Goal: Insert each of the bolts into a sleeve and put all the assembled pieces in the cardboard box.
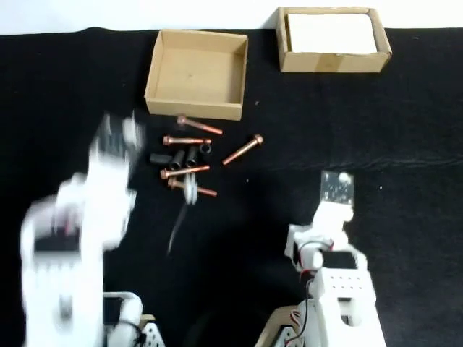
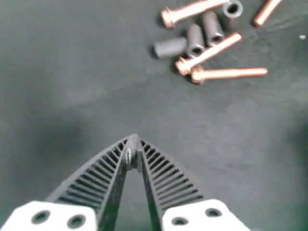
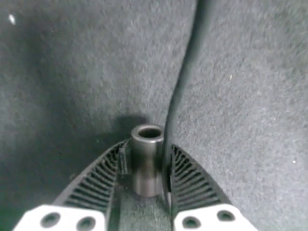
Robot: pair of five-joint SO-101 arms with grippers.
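Left gripper (image 2: 133,145): fingers pressed together, tips meeting, nothing between them; well above bare cloth at the left of the table.
Bolts (image 1: 187,140): five copper-coloured ones, flat on the cloth in a loose scatter at 3 o'clock from the left gripper, near it but apart; none inside a sleeve.
Loose sleeves (image 1: 177,159): four short dark tubes among the bolts; three on their sides in a row, close together, the fourth on end at the row's 2 o'clock, hole facing up.
Right gripper (image 3: 147,146): clamped on a sleeve; over the cloth at 4 o'clock from the scatter, well apart from it.
Held sleeve (image 3: 144,166): dark tube gripped by its sides between the two ribbed fingers, open end pointing away from the wrist, past the fingertips.
Dark strand (image 3: 185,72): thin and curved, running close along one side of the held sleeve and on across the cloth; cannot tell what it is.
Cardboard box (image 1: 163,61): open-topped, brown floor showing, at 12 o'clock from the scatter, nearest bolt just beside its front wall.
Second box (image 1: 329,63): cardboard too, something flat and white inside, at 12 o'clock from the right gripper, at the table's far edge.
Cloth (image 1: 405,144): black, fuzzy, covering the table.
Far edge (image 1: 72,14): pale surface beyond the cloth.
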